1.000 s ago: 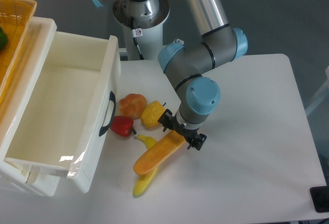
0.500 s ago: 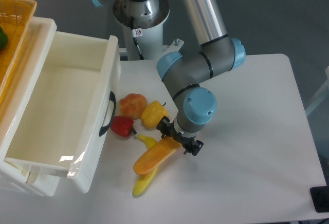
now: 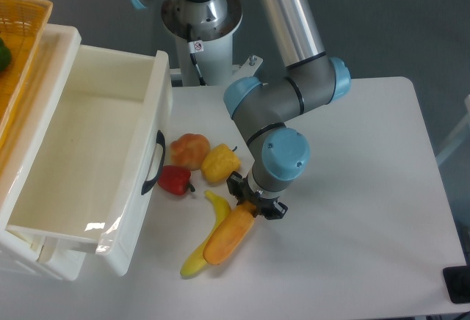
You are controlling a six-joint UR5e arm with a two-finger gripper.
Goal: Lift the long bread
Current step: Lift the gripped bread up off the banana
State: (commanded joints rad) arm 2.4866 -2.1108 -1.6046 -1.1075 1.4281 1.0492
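The long bread (image 3: 228, 235) is a smooth orange loaf lying on the white table (image 3: 352, 188), slanting from upper right to lower left. Its upper end sits between the fingers of my gripper (image 3: 255, 204), which points down from the blue wrist and appears closed on that end. The loaf still rests on the table. A thin curved yellow banana (image 3: 200, 252) lies right against the loaf's left side, partly under it.
A yellow pepper (image 3: 219, 162), a round orange-pink bun (image 3: 190, 150) and a red pepper (image 3: 174, 180) lie just left of the gripper. A white open drawer (image 3: 88, 158) with a black handle stands at the left. The robot base (image 3: 200, 19) is at the back.
The gripper has come lower and slightly left over the loaf's upper end. The loaf has swung to a steeper slant, and the banana has shifted with it.
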